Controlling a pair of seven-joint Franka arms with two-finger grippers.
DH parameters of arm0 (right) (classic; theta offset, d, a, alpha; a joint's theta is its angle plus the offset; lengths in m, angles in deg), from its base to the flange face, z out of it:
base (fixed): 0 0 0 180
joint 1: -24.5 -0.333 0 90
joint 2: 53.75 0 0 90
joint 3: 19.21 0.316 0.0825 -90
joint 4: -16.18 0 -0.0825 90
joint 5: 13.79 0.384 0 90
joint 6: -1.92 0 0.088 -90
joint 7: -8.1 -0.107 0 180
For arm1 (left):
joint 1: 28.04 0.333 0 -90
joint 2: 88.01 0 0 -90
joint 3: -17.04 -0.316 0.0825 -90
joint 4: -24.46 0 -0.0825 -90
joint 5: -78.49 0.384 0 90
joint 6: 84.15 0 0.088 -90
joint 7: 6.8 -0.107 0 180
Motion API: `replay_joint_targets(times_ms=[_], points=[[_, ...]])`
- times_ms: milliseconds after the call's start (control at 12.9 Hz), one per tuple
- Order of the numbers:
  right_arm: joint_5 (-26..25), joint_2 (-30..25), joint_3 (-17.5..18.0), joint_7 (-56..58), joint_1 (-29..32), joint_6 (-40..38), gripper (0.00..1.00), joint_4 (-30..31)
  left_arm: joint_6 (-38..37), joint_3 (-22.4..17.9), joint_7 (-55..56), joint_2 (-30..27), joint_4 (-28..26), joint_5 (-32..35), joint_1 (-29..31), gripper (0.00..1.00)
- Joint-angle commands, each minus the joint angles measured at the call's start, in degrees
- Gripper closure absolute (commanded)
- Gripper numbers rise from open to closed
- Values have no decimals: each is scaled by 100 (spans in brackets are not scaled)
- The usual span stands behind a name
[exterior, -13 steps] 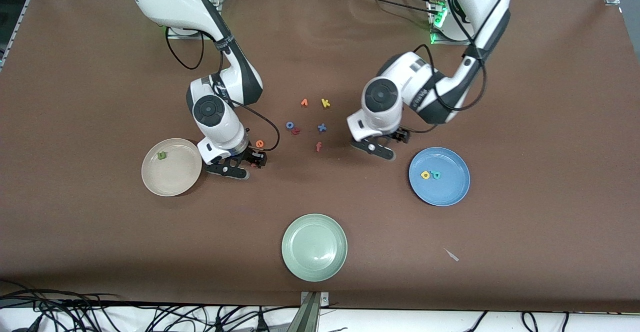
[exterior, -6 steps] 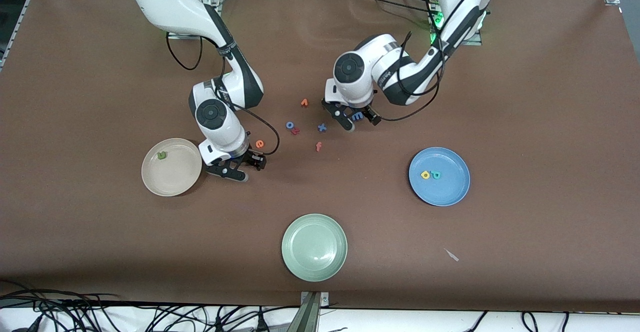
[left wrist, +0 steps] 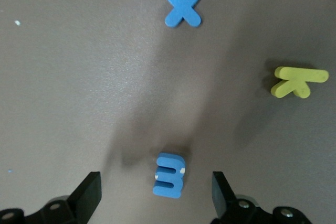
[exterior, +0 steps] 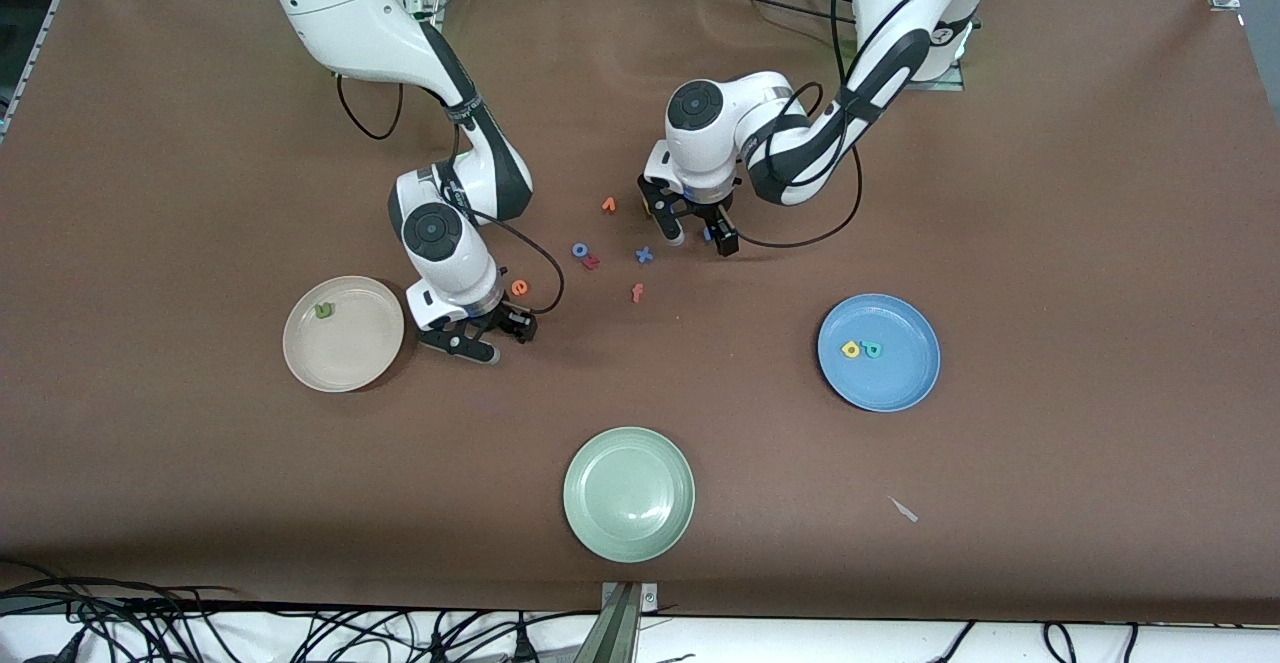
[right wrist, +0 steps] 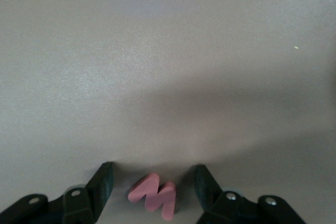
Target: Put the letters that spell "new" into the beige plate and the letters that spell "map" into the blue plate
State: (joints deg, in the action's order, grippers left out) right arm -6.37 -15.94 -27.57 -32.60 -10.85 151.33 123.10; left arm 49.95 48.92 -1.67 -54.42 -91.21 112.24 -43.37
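Nearby, blue x [left wrist: 182,7] and yellow k [left wrist: 298,82] flank blue m [left wrist: 169,174].

- My left tool [left wrist: 156,198] brackets the blue m [left wrist: 169,175], gaps on both sides, fingers [left wrist: 88,195] clear of it.
- Yellow k [left wrist: 298,82] and blue x [left wrist: 182,7] sit near that tool, apart from the m.
- My right tool [right wrist: 152,195] flanks the salmon w [right wrist: 154,195]; bare worktop [right wrist: 168,66] ahead of it.
- Beige plate [exterior: 350,368] just beside my right tool; orange e [exterior: 519,287] close by.
- Wide bare worktop between green plate [exterior: 629,533] and blue plate [exterior: 885,388].
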Motion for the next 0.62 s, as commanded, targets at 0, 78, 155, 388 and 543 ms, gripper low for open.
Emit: replay_joint_targets(times_ms=[0,78,155,388,543], points=[[119,-134,-16,-209,-156,53,28,250,98,37,-109,42,-61,220,13,9],[119,-143,-16,-227,-174,53,28,268,98,37,-109,51,-61,368,12,10],[119,-186,-16,-219,-183,35,28,285,98,37,-109,51,-87,474,21,12],[119,-327,-16,-210,-183,35,35,426,89,37,-118,226,-149,1070,21,41],[119,-371,-16,-140,-183,35,43,487,89,46,-118,218,-97,1266,-5,84]])
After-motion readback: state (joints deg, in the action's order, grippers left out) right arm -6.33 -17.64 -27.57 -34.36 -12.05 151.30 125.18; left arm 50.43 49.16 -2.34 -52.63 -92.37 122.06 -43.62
